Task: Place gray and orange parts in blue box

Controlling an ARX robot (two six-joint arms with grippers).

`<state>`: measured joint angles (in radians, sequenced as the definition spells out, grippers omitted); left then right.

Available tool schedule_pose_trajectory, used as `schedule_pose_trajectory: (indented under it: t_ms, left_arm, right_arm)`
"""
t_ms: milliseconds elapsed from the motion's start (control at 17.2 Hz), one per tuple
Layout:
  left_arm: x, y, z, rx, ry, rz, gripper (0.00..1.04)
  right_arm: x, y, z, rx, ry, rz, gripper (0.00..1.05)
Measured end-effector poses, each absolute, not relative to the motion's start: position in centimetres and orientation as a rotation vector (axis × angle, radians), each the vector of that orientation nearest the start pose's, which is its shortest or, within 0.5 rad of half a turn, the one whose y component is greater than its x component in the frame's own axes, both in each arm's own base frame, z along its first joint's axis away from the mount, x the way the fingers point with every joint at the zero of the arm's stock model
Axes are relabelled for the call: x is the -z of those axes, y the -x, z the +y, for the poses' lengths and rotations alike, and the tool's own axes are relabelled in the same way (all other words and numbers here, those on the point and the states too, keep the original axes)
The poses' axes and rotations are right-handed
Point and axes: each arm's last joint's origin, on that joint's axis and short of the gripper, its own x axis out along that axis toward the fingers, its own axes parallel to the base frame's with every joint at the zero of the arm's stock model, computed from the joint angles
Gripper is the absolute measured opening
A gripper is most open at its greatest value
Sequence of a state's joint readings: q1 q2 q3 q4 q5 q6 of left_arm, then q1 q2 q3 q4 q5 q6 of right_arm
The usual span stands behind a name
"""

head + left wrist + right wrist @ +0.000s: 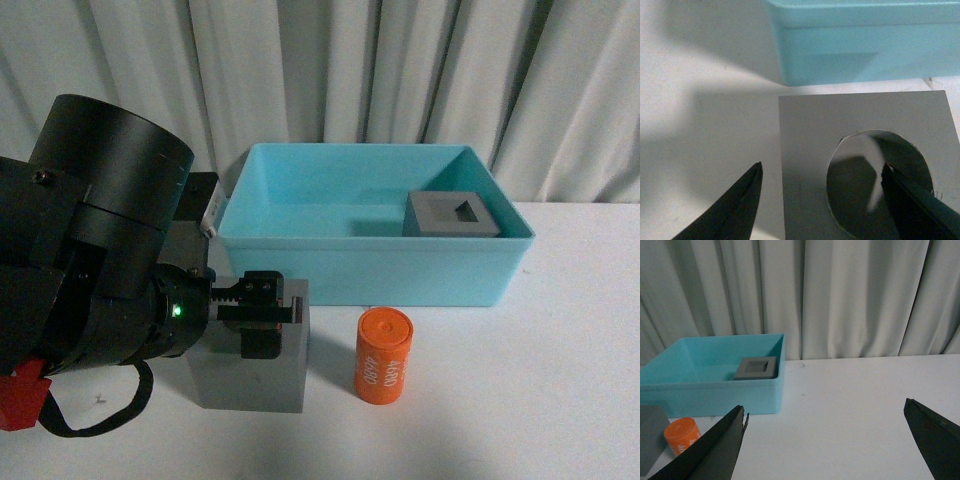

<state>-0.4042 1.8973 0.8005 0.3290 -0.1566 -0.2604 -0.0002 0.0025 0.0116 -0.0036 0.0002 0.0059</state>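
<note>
A gray cube with a round top recess (258,378) stands on the white table in front of the blue box (370,272). My left gripper (262,312) hangs open right over it. In the left wrist view the gripper (822,167) has one finger beside the cube's (807,140) outer wall and the other over the recess. A second gray cube with a rectangular hole (452,215) lies inside the box at its right. The orange cylinder (384,356) with white digits stands upright right of the first cube. My right gripper (825,406) is open over bare table, apart from everything.
A pale curtain (400,70) hangs close behind the blue box (715,387). The right wrist view also shows the cube in the box (756,368), the orange cylinder (681,433) and the near cube's edge (650,435). White table (560,380) stretches right of the cylinder.
</note>
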Motion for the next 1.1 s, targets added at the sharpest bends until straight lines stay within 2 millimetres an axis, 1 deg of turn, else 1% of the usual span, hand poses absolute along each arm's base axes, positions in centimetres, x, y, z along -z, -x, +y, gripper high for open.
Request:
schedule_pose_trajectory:
  t_ms: [174,290,348,464,522,638,696,754,812,870,928,986,1044,1102]
  left_arm:
    - [-9.6,-31.2,-12.8,0.132,0.039,0.761,0.45]
    - [-10.1,-30.7,-12.4,0.115,0.051,0.769,0.25]
    - [-10.7,-30.4,-11.8,0.090,0.061,0.772,0.21]
    - [-11.8,-30.2,-10.7,0.041,0.088,0.771,0.21]
    - [-13.1,-30.1,-10.0,0.017,0.110,0.750,0.21]
    - [-16.8,-29.6,-9.1,-0.002,0.152,0.642,0.21]
    - [-19.8,-29.5,-8.7,0.001,0.178,0.558,0.21]
    - [-22.2,-29.6,-8.8,0.012,0.200,0.486,0.21]
    - [-24.4,-30.3,-8.9,0.024,0.221,0.414,0.20]
    - [-25.6,-31.1,-9.2,0.029,0.230,0.367,0.20]
    - [-25.5,-32.2,-9.5,0.021,0.222,0.373,0.20]
    - [-24.8,-33.1,-9.8,0.013,0.203,0.385,0.20]
    - [-23.5,-34.5,-10.3,0.004,0.174,0.416,0.20]
    - [-22.8,-35.6,-10.7,0.003,0.160,0.427,0.20]
  right_arm:
    - [-16.7,-9.7,0.0,0.000,-0.006,-0.006,0.98]
    - [-16.7,-9.7,0.0,0.000,-0.006,-0.006,0.98]
    - [-16.7,-9.7,0.0,0.000,-0.006,-0.006,0.98]
    - [-16.7,-9.7,0.0,0.000,-0.006,-0.006,0.98]
    - [-16.7,-9.7,0.0,0.000,-0.006,-0.006,0.98]
    - [-16.7,-9.7,0.0,0.000,-0.006,-0.006,0.98]
    - [-16.7,-9.7,0.0,0.000,-0.006,-0.006,0.98]
    - [-16.7,-9.7,0.0,0.000,-0.006,-0.006,0.98]
    - [-16.7,-9.7,0.0,0.000,-0.006,-0.006,0.98]
    - [-16.7,-9.7,0.0,0.000,-0.006,-0.006,0.98]
    - [-16.7,-9.7,0.0,0.000,-0.006,-0.006,0.98]
    - [-16.7,-9.7,0.0,0.000,-0.006,-0.006,0.98]
    - [-16.7,-9.7,0.0,0.000,-0.006,-0.006,0.98]
    - [-16.7,-9.7,0.0,0.000,-0.006,-0.005,0.98]
